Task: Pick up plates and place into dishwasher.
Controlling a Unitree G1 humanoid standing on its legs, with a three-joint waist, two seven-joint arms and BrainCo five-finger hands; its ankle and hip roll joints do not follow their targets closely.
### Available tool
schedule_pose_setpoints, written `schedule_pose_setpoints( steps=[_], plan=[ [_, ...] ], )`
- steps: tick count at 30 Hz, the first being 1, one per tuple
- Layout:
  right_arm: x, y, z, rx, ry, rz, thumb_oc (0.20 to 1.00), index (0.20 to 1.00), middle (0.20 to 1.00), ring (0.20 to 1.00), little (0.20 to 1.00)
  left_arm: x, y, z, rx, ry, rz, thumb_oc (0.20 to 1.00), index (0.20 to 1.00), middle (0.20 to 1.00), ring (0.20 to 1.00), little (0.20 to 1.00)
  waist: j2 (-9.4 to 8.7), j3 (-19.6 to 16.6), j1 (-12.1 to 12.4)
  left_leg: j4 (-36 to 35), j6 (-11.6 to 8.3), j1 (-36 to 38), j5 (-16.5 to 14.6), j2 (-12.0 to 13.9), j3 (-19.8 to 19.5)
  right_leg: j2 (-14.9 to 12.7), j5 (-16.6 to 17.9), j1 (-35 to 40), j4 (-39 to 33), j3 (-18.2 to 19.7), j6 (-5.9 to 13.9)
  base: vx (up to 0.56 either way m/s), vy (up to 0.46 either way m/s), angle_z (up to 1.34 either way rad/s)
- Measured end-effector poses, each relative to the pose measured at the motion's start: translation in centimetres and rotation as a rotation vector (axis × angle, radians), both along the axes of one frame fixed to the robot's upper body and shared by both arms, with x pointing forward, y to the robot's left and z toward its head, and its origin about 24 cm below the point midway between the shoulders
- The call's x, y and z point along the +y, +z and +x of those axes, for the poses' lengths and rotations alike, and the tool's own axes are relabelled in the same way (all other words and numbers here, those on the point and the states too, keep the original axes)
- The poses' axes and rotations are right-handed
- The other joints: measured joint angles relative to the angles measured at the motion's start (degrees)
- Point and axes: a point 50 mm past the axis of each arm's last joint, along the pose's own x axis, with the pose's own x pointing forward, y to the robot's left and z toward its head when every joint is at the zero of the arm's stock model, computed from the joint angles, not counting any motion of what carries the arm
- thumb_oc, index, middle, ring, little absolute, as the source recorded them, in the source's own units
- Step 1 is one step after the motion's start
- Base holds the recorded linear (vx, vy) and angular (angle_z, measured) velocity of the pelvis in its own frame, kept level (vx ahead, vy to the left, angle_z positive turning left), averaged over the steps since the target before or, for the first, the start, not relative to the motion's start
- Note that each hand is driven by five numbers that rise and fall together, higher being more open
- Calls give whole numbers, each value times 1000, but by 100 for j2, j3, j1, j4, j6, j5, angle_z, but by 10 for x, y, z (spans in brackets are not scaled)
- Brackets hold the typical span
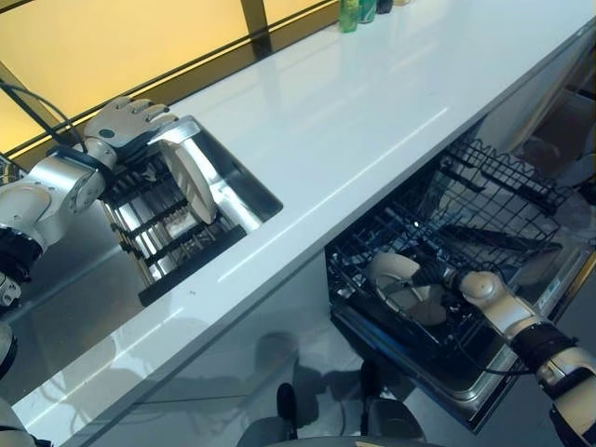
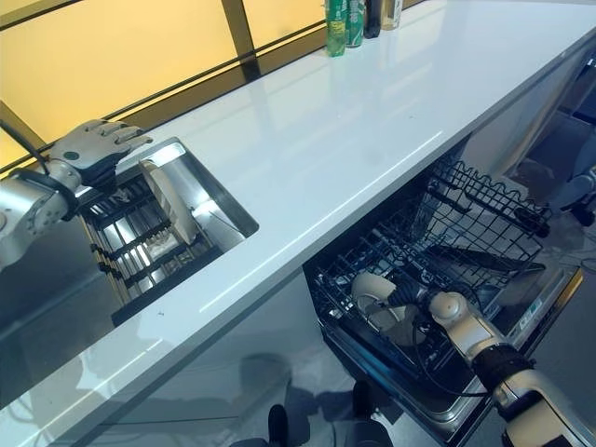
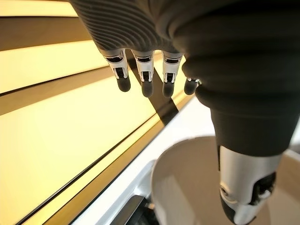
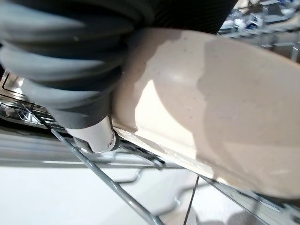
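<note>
Stainless steel lines the sink (image 1: 244, 203) at my far left, where a dark rack (image 1: 154, 228) keeps one pale plate (image 1: 189, 182) standing on edge, easy to take by its rim. My left hand (image 1: 130, 121) sits over that plate's top edge. From the head cameras I read the fingers (image 3: 144, 79) as draped over the rim; the left wrist view corrects me: they reach out nearly straight past the plate, the thumb (image 3: 246, 192) lies across its pale face, and nothing is pinched. So I judge this hand open, poised for a grasp not yet made.

Right of those fingers runs the glossy white worktop (image 1: 372, 121), with green bottles (image 2: 343, 20) at its far edge.

Below the worktop's front edge, the dishwasher's wire basket (image 1: 484, 200) is pulled out, and my right hand (image 1: 436, 276) is down inside it against a second plate (image 1: 391, 272), which leans among the wires, presumably so they prop it upright. The head views hide these fingers behind the plate and wrist. The right wrist view shows the plate's cream underside (image 4: 211, 112) pressed close beside the ribbed cover, wires just beneath, yet I cannot tell whether the grip is closed or already released.
</note>
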Motion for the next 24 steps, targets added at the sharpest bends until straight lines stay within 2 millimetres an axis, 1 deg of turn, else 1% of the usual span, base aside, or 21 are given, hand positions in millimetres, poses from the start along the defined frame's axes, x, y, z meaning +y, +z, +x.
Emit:
schedule_pose_setpoints(
  steps=[3,4,5,7,10,12,15,19,22,24],
  plan=[
    [4,4,10,0,-22,-1,200,200,200,200,200,-10,-9,6,60,-3,14,1000,1000,1000,1000,1000,32,20,81,0,-1,-15,1,3,-6,2,0,-19,0,-2,0,0,0,0],
    [4,5,12,3,-27,-2,853,853,853,853,853,-13,-11,8,76,-6,16,1000,1000,1000,1000,1000,36,23,94,0,-1,-22,1,4,-7,3,0,-25,0,-4,0,0,0,0],
    [5,6,13,0,-35,-6,1000,1000,1000,1000,1000,-15,-13,9,98,-5,17,1000,1000,1000,1000,1000,35,25,94,1,-1,-31,1,3,-7,2,0,-33,1,-5,0,0,0,0],
    [4,7,15,-16,-60,-13,1000,1000,1000,1000,1000,-20,-16,12,143,1,32,1000,1000,1000,1000,1000,33,28,98,2,0,-64,2,-5,-14,-4,0,-56,15,-20,0,0,0,0],
    [5,11,18,-63,-89,-19,1000,1000,1000,1000,1000,-17,-17,12,170,25,34,1000,1000,1000,1000,1000,35,87,89,6,27,-105,21,-19,-12,-15,5,-100,27,-22,1,-25,35,1],
    [7,16,19,-98,-96,-3,1000,1000,1000,1000,1000,-15,-14,13,160,34,34,1000,1000,1000,1000,1000,30,174,83,5,28,-105,22,-25,-10,-17,4,-100,27,-21,2,-24,39,0],
    [14,30,21,-159,-65,18,1000,1000,1000,1000,1000,-16,-6,14,127,27,42,1000,1000,1000,1000,1000,37,336,65,4,23,-106,18,-27,-4,-20,7,-103,27,-14,6,-4,47,0],
    [21,48,20,-232,-29,82,1000,1000,1000,1000,1000,-13,-5,14,113,40,95,1000,1000,1000,1000,1000,18,494,-50,4,22,-125,16,-31,14,-21,9,-130,28,11,10,1,46,-3],
    [8,59,14,-271,-46,109,1000,1000,1000,1000,1000,-10,2,13,85,56,123,1000,1000,1000,1000,1000,-9,569,-92,4,22,-132,12,-43,48,-20,14,-176,29,79,16,-29,36,-10],
    [-7,64,9,-298,-73,99,1000,1000,1000,1000,1000,-6,6,12,74,70,129,1000,1000,1000,1000,1000,-26,622,-157,4,22,-171,11,-46,58,-20,18,-219,29,89,21,-39,19,-3]
  ],
)
